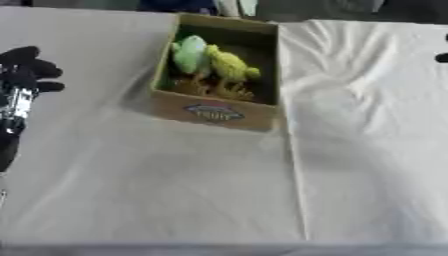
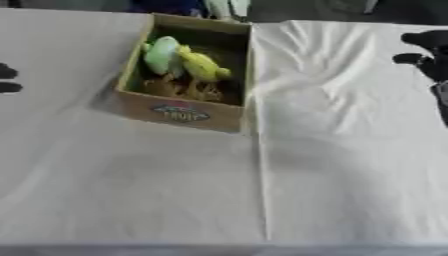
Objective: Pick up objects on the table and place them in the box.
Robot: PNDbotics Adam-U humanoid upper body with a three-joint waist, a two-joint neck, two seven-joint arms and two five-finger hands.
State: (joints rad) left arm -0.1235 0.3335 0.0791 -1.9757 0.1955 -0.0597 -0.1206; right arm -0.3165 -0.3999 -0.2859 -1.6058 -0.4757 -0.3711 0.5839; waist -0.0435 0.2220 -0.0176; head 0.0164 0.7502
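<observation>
Since both toys already lie inside the brown cardboard box (image 1: 215, 114), you have nothing loose left on the white-draped counter (image 1: 175, 190) to lift. The pale green soft-looking figure (image 1: 189, 56) and the yellow one (image 1: 229, 65) lean side by side, the green one nearer the left wall, touching. They look light and squashy; if one needs resettling, I'd take it round the plump body, not the thin orange legs. The box seems light too, so it may slide if nudged. Your left hand (image 1: 26, 70) hangs at the left edge, fingers relaxed, holding nothing. Your right hand (image 2: 429, 50) shows at the right edge; its fingers I cannot tell.
</observation>
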